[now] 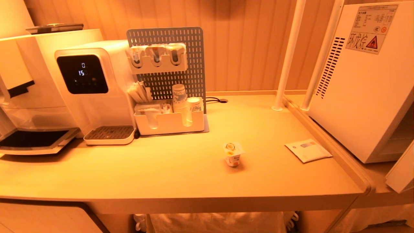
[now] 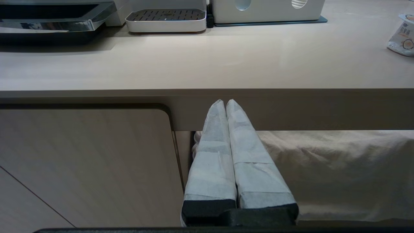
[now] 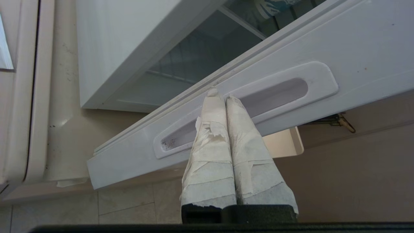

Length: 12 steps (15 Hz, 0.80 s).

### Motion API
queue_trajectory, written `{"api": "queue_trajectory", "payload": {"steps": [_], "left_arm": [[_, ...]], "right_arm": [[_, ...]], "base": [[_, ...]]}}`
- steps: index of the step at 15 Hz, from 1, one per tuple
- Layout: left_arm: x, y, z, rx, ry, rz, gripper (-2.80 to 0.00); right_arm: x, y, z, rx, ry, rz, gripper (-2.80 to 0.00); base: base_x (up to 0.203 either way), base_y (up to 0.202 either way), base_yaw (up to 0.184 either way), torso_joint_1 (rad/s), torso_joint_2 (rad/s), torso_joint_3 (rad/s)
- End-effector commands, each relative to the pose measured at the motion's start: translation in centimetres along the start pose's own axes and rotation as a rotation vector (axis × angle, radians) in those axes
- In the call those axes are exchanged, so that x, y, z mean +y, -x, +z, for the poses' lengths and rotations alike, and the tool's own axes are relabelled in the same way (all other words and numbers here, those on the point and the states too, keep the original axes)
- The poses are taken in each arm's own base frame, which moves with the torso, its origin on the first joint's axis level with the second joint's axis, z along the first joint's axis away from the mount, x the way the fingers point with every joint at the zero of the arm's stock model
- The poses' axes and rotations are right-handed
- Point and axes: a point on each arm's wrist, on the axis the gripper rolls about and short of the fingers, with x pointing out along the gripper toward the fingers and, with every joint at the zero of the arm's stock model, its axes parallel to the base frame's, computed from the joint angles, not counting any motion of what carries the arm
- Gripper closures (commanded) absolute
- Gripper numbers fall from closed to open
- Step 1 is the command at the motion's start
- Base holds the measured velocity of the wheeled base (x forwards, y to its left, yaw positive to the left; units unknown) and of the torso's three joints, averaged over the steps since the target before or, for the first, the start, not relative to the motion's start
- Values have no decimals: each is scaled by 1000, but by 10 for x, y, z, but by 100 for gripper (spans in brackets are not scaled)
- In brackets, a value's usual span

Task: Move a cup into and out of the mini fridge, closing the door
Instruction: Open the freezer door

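The cup (image 1: 233,154), small and white with orange marks and a square lid, stands upright on the counter's middle right; the left wrist view catches it at the edge (image 2: 402,36). The white mini fridge (image 1: 362,81) sits at the right, its door (image 1: 401,171) swung partly open. In the right wrist view my right gripper (image 3: 220,94) is shut and empty, its taped tips at the door's (image 3: 355,58) oval recessed handle (image 3: 275,94). My left gripper (image 2: 225,102) is shut, parked below the counter's front edge. Neither arm shows in the head view.
A white water dispenser (image 1: 93,87) and a pegboard organiser with paper cups (image 1: 168,119) stand at the back left. A flat white packet (image 1: 308,150) lies near the fridge. Two white poles (image 1: 288,55) rise between counter and fridge. A raised ledge (image 1: 330,142) divides them.
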Motion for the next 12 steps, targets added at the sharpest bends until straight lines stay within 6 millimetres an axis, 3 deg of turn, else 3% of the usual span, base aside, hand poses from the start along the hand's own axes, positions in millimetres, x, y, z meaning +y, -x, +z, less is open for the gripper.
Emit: {"api": "queue_trajectory", "payload": {"steps": [1, 12], "left_arm": [[0, 0, 0, 0, 0, 0, 0], [0, 0, 0, 0, 0, 0, 0]], "right_arm": [[-3, 8, -2, -12, -2, -20, 0], [-4, 31, -9, -40, 42, -59, 0]], "base": [[0, 0, 0, 0, 0, 0], [0, 0, 0, 0, 0, 0]]}}
